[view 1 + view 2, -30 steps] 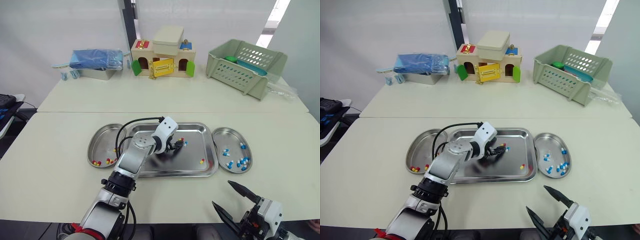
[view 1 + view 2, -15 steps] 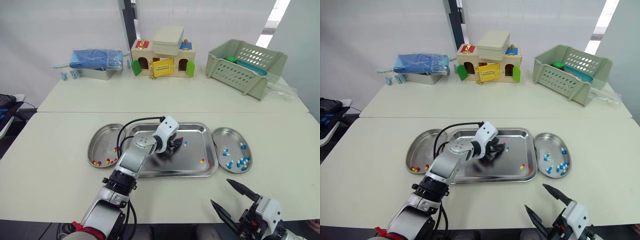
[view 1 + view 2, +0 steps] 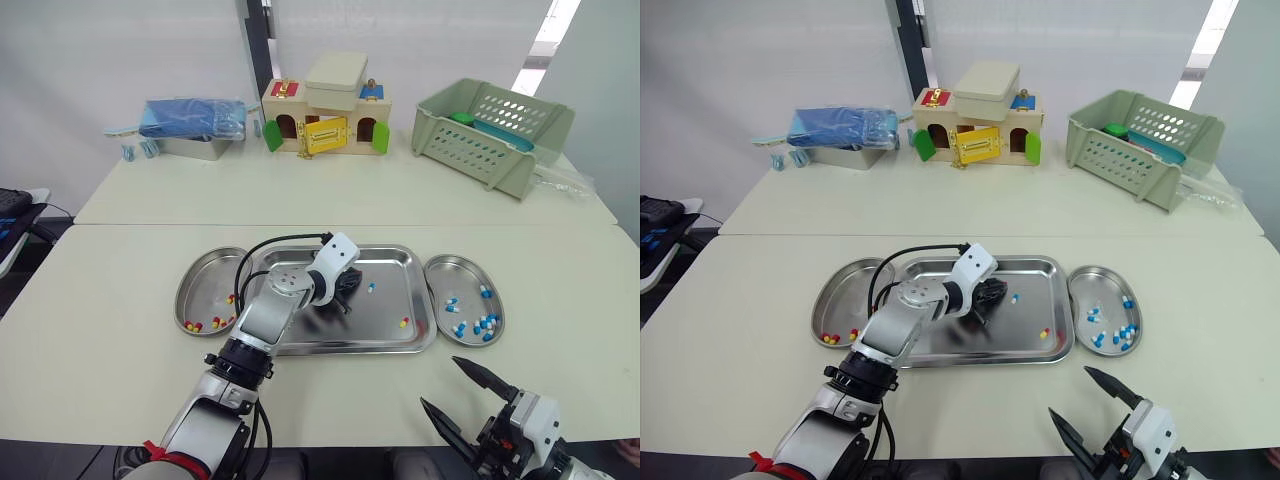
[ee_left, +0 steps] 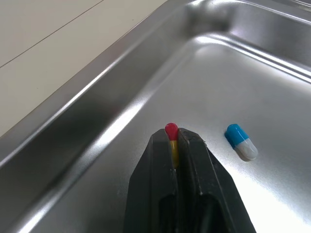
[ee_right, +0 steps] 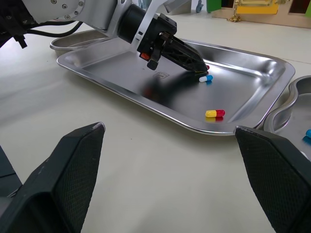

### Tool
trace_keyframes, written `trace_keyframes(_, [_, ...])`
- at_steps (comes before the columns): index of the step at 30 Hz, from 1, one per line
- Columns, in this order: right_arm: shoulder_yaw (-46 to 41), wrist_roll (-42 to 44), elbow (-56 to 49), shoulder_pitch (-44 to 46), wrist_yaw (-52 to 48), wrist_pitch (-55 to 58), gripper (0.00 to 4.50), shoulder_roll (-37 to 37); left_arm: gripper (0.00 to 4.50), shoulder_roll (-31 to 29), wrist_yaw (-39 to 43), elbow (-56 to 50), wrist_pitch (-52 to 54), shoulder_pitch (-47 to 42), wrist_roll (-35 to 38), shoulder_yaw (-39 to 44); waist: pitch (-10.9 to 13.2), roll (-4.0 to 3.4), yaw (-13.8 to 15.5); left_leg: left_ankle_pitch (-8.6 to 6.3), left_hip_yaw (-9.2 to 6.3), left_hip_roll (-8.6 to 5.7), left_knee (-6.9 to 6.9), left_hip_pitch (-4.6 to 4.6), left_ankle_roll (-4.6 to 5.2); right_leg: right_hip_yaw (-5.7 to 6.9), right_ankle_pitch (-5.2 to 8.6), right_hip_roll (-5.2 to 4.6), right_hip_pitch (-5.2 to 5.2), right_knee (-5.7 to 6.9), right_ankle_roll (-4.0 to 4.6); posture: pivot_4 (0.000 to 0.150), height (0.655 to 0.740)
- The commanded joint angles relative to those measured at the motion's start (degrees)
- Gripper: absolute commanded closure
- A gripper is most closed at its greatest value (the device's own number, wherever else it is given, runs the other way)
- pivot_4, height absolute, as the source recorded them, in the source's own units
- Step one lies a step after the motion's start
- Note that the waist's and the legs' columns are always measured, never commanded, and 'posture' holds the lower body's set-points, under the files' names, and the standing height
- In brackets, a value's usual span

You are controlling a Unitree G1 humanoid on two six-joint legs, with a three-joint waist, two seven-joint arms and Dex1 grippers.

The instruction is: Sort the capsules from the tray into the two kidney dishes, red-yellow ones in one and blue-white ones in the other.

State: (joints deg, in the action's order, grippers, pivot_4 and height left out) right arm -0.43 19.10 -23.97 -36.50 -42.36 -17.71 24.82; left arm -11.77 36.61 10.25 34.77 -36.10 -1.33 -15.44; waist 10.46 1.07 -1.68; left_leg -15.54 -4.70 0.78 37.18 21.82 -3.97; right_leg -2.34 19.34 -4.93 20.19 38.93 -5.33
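Observation:
My left gripper (image 3: 350, 283) reaches into the steel tray (image 3: 385, 335), its fingers shut on a red-yellow capsule (image 4: 171, 132) whose red end pokes out past the tips. A blue-white capsule (image 4: 241, 148) lies just beside them on the tray floor. Another red-yellow capsule (image 3: 404, 322) rests near the tray's right front. The left kidney dish (image 3: 198, 285) holds several red-yellow capsules (image 3: 215, 323). Several blue-white capsules (image 3: 476, 325) lie in the right kidney dish (image 3: 452, 270). My right gripper (image 3: 444, 384) hovers open over the table's front edge, right of the tray.
At the back stand a green slatted basket (image 3: 490, 125), a wooden toy house (image 3: 325, 115) and a metal box with blue packets (image 3: 190, 125). A seam crosses the table behind the tray.
My left gripper's fingers have closed on the red-yellow capsule beside the blue-white one. The right gripper has stayed open and has barely moved.

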Motion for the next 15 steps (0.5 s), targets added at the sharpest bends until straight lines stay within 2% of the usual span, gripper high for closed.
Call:
trace_keyframes(1, [-0.1, 1.0, -2.1, -0.1, -0.8, -0.8, 0.00, 0.7, 4.48, -1.7, 0.5, -4.4, 1.2, 0.6, 1.3, 1.4, 0.0, 0.00, -0.1, 0.00, 0.00, 0.00, -0.01, 0.00, 0.00, 0.00, 0.00, 0.00, 0.01, 0.00, 0.00, 0.150, 0.7400])
trace_keyframes(8, [1.0, 2.2, -0.4, 1.8, -7.8, -2.6, 0.00, 5.0, 4.48, -6.5, -1.1, -15.8, 9.4, 3.6, 4.4, 7.1, 0.0, 0.00, -0.2, 0.00, -0.01, 0.00, -0.01, 0.00, 0.00, 0.00, 0.00, 0.00, 0.00, 0.00, 0.00, 0.150, 0.7400])
trace_keyframes(15, [1.6, 6.0, 4.3, 11.7, -15.7, -1.6, 0.00, 9.2, 4.48, -12.4, -6.8, -31.4, 22.2, 10.5, 7.3, 19.9, 0.0, -0.01, -0.1, 0.01, -0.05, 0.02, -0.01, -0.03, -0.01, 0.01, 0.00, 0.01, -0.01, 0.00, 0.00, 0.150, 0.7400])
